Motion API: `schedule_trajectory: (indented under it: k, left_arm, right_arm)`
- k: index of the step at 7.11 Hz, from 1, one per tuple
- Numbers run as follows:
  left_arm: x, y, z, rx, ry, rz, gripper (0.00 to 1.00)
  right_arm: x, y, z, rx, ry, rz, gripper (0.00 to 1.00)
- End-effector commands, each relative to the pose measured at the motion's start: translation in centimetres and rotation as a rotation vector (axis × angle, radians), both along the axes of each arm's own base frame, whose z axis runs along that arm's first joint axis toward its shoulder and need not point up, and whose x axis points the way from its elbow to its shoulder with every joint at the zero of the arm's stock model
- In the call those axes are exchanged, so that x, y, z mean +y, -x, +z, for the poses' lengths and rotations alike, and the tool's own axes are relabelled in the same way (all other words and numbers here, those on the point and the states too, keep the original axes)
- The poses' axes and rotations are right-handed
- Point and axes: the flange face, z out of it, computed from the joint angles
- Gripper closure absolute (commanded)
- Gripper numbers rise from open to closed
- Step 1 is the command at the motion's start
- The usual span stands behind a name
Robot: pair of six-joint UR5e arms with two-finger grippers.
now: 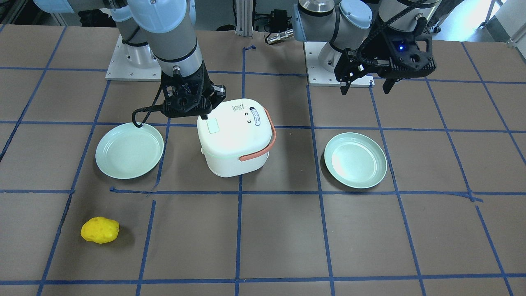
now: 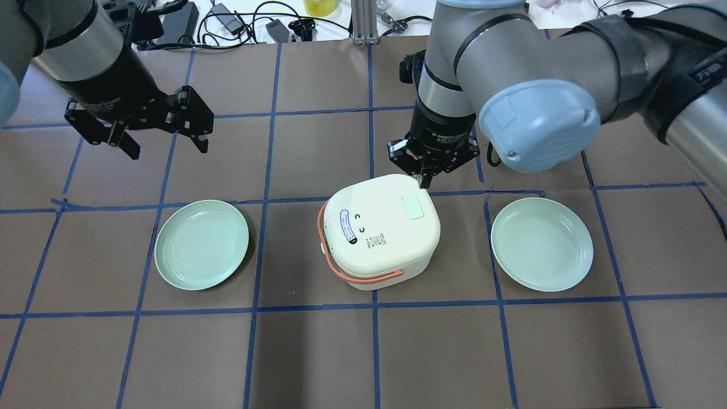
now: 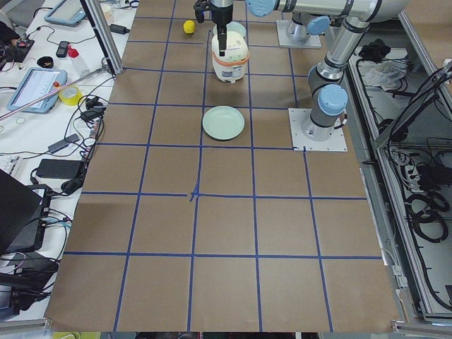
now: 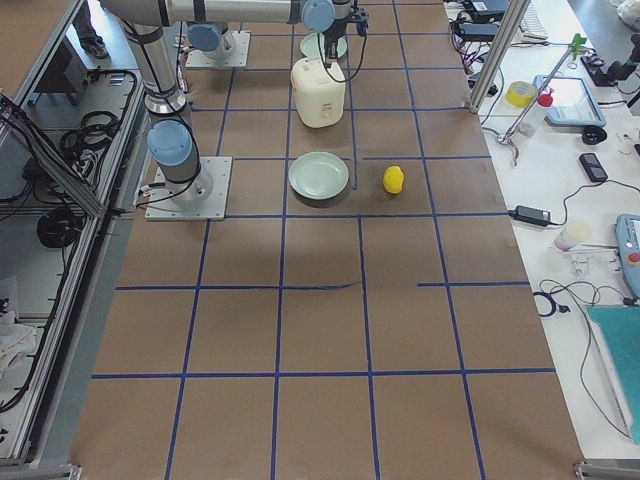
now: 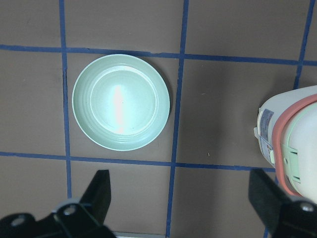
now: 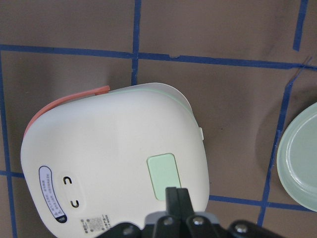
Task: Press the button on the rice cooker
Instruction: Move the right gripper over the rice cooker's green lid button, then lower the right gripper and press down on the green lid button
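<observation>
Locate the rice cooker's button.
Overhead view: the small pale rounded-rectangle button lies on the right of the lid of the white rice cooker, close by the shut right pincer.

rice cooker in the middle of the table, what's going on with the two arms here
The right gripper, fingers shut together, is poised over the rice cooker at the lid's edge, close to the button. Whether it touches the lid cannot be told. The left gripper hangs open and holds nothing, off to the side above the table. An empty green plate sits on each side of the cooker, one on the robot's left and one on its right.
</observation>
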Motion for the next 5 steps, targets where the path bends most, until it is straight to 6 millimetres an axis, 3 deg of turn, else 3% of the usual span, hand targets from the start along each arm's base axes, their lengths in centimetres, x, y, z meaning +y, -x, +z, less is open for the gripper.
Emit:
schedule_trajectory:
  k: [1,5]
  left_arm:
    - [0.0,0.0,0.0,0.000,0.000,0.000,0.00]
    - [0.0,0.0,0.0,0.000,0.000,0.000,0.00]
  right_arm:
    - [0.1,-0.2,-1.4,-0.014,-0.014,0.002,1.00]
    - [0.6,-0.9,-4.1,-0.007,-0.041,0.027,1.00]
